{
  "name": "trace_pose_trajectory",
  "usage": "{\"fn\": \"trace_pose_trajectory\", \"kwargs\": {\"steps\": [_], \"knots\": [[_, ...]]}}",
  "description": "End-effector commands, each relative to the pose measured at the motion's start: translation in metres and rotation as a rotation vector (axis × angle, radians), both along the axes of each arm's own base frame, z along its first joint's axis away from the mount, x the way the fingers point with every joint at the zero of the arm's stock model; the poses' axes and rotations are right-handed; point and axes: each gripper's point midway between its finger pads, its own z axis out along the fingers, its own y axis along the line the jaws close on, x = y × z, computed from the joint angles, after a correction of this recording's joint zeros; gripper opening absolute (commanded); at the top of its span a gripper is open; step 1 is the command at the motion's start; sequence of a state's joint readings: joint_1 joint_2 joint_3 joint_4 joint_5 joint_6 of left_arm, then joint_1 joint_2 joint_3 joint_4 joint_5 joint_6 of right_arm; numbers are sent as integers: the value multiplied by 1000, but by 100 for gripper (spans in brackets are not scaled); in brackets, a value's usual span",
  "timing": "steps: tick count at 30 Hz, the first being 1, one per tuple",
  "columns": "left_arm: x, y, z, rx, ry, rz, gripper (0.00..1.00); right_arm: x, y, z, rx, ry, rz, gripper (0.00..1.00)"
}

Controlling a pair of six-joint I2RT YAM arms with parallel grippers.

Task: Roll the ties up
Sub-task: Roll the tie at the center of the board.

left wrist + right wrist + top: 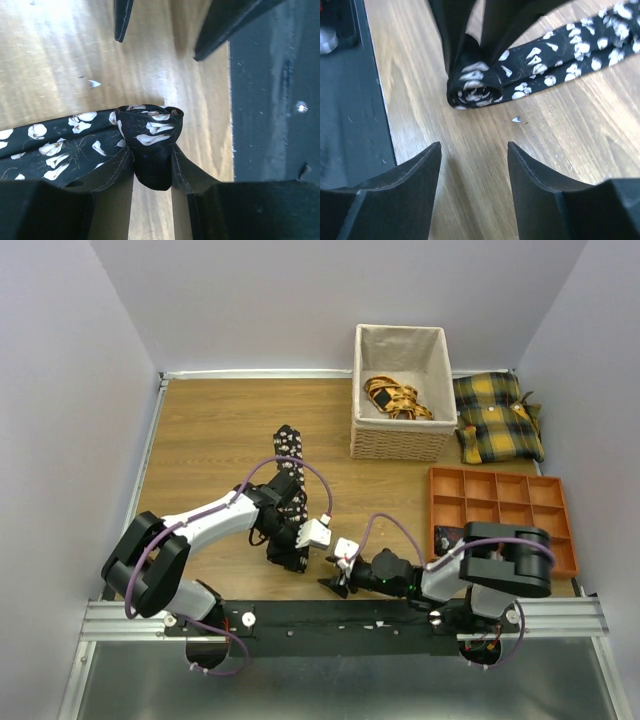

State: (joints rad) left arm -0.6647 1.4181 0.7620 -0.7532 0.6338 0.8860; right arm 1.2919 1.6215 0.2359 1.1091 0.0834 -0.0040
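Clamped partway closed with the left tool on the rolled end of a long narrow black fabric necktie printed with small white flowers (a soft, tight coil, seemingly, half hidden in the grip). Stretched flat across the smooth grained wooden surface beyond. Gaping, empty at the right tool, near the coil.

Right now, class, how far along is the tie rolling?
Done: a small coil at the near end of the tie. In hand: the left gripper pinches that coil; the right gripper is open and empty beside it. Left: most of the tie lies unrolled as a flat strip.
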Motion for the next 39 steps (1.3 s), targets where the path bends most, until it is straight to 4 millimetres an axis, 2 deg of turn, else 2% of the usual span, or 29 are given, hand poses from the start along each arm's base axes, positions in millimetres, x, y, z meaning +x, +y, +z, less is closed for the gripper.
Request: {"fn": "trace_pose_trajectory", "kwargs": {"steps": [1, 2, 6, 7, 13, 20, 25, 27, 33, 39], "knots": [[-19, 3, 5, -18, 99, -52, 17, 12, 15, 49, 158, -351, -1, 66], [-18, 2, 4, -19, 103, -47, 17, 9, 21, 59, 191, -393, 20, 66], [-15, 1, 4, -18, 108, -32, 17, -4, 39, 50, 183, -411, 76, 69], [-14, 1, 4, -20, 108, -33, 17, 0, 40, 46, 171, -409, 57, 69], [-12, 0, 4, -26, 109, -23, 17, 5, 49, 58, 224, -407, 12, 70], [-12, -1, 4, -31, 115, -23, 17, 5, 61, 46, 230, -319, -2, 71], [-13, -1, 5, -33, 113, -29, 16, 17, 63, 43, 206, -324, -63, 71], [-13, -1, 5, -33, 117, -30, 16, 16, 70, 40, 190, -325, -43, 70], [-13, -1, 5, -37, 116, -30, 16, 13, 83, 39, 200, -307, -17, 64], [-13, -3, 8, -46, 118, -29, 16, 7, 82, 39, 215, -289, 7, 45]]}}
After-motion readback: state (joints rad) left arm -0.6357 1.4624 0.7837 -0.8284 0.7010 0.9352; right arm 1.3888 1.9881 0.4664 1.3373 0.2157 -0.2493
